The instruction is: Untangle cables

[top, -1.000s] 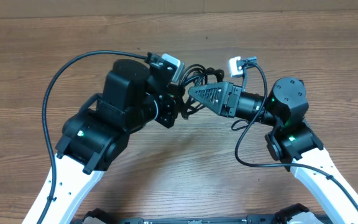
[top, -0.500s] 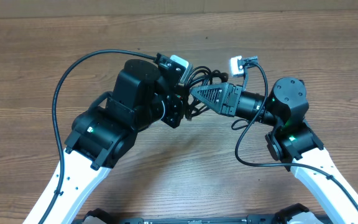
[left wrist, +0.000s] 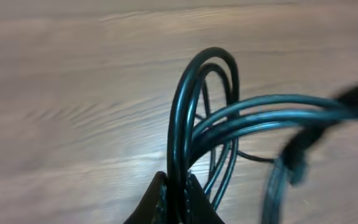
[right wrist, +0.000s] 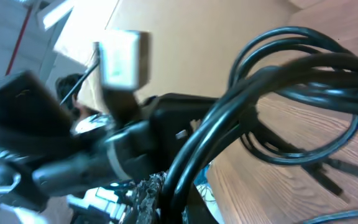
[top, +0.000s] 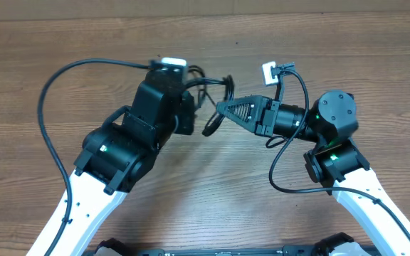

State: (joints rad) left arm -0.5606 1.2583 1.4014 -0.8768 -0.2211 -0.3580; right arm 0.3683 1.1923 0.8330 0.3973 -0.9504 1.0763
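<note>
**cable bundle gripped from both sides, spanning the gap between 2 pincers**

the cables (top: 218,87) are held up over the bench (top: 212,185) and are gripped from 2 sides at once. in the left wrist view, the left pincer (left wrist: 176,198) is seen closed tight on several black strands, which rise from its tips in a tall loop and bend away to the right. in the right wrist view, the right pincer (right wrist: 166,196) is closed narrow on a strand of the same bundle, with the other loops fanned out ahead of it.

from overhead, the bundle is found in the short gap between the 2 pincers, so neither arm is nearer; each is already on the cords. the bulk of the loops is gathered on the left pincer's side, while a loop of several strands hangs just beside the right pincer's tip. the long axis of the stretched strands is laid roughly across the bench, from 1 pincer to the other. the coming move is judged to turn on that line: if the pincers are drawn apart along it, the loops are either tightened or slid free. how the strands cross cannot be told, as both wrist views are blurred.
</note>
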